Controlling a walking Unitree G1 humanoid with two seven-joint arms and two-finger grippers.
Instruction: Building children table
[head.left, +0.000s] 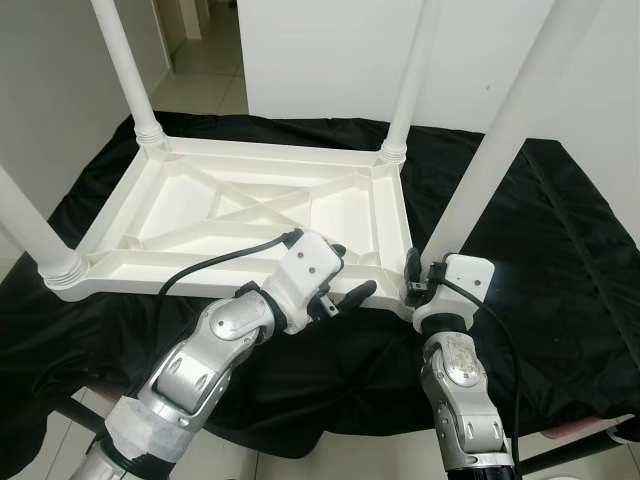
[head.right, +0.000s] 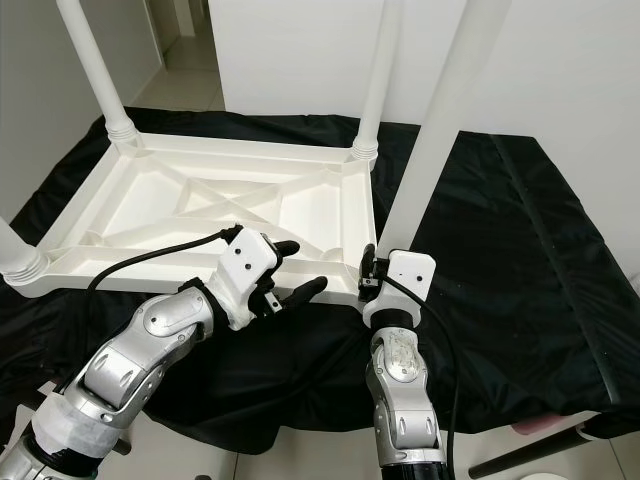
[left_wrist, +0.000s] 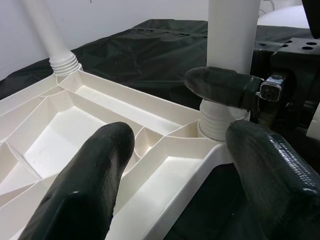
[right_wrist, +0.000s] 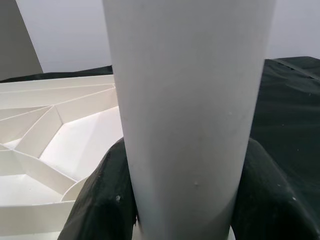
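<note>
Four legs are standing in the corners of the upturned tabletop (head.left: 250, 215), which is lying on the black-draped surface (head.left: 560, 250). The right hand (right_wrist: 182, 200) is clasping the near-right leg (head.left: 500, 140) just above its socket, probably seating it. The left hand (head.left: 345, 285) is hovering open at the tabletop's near edge. Flipping upright looks left.
</note>
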